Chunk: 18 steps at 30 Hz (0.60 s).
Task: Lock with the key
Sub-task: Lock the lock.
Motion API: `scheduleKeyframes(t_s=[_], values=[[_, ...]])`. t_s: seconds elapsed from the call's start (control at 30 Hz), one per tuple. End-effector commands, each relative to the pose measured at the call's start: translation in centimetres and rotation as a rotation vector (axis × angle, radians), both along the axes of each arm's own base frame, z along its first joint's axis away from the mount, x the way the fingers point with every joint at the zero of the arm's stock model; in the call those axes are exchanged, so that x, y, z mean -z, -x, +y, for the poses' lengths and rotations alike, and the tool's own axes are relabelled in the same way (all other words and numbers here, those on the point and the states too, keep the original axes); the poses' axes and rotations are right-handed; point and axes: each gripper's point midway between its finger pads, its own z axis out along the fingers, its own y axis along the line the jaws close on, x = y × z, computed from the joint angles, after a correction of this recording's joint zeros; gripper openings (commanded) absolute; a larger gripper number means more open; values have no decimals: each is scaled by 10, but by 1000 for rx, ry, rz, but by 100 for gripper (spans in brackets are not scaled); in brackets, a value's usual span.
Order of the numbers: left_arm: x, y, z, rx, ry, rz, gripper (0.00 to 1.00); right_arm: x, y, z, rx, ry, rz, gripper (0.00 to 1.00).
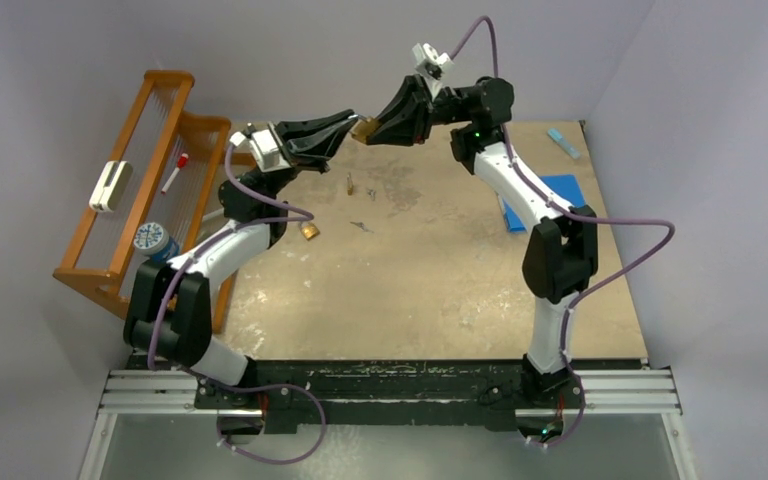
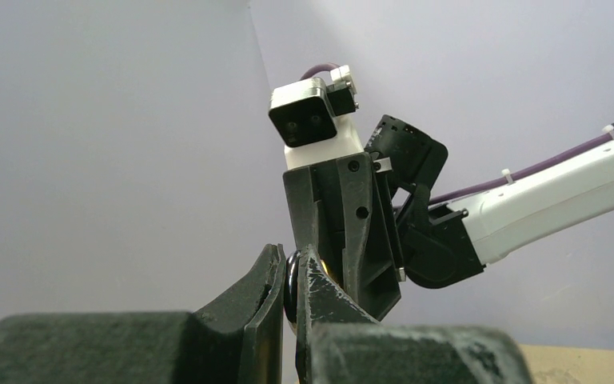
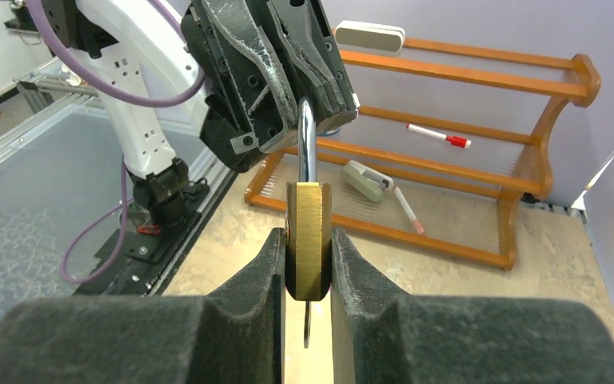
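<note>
A brass padlock [image 1: 364, 128] is held in the air over the far part of the table between both grippers. My right gripper [image 3: 308, 244] is shut on the padlock's body [image 3: 308, 216], seen edge-on. A thin dark metal piece, apparently the key [image 3: 307, 326], sticks out of its underside. The silver shackle [image 3: 306, 144] rises into the fingers of my left gripper [image 3: 304, 100]. In the left wrist view my left gripper [image 2: 289, 268] is shut on the shackle [image 2: 291, 290], with the right gripper [image 2: 344, 232] just beyond it.
A second brass padlock [image 1: 309, 231] and loose keys [image 1: 350, 184] [image 1: 362, 226] lie on the table. A wooden rack [image 1: 110, 270] with a marker, an eraser and a tape roll stands at the left. Blue objects [image 1: 550, 195] lie at the right.
</note>
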Motion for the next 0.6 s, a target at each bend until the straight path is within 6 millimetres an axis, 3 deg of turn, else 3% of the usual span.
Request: scheduleKeyframes(t_s=[0.0, 0.17, 0.3, 0.57], values=[[116, -15, -51, 217, -152, 395, 0, -87, 79, 14, -101, -197, -237, 0], [138, -18, -54, 221, -171, 442, 0, -90, 80, 12, -104, -193, -251, 0], [159, -34, -53, 125, -235, 487, 0, -97, 81, 9, -83, -198, -274, 0], [182, -49, -62, 48, -307, 527, 0, -115, 82, 8, -81, -218, -313, 0]])
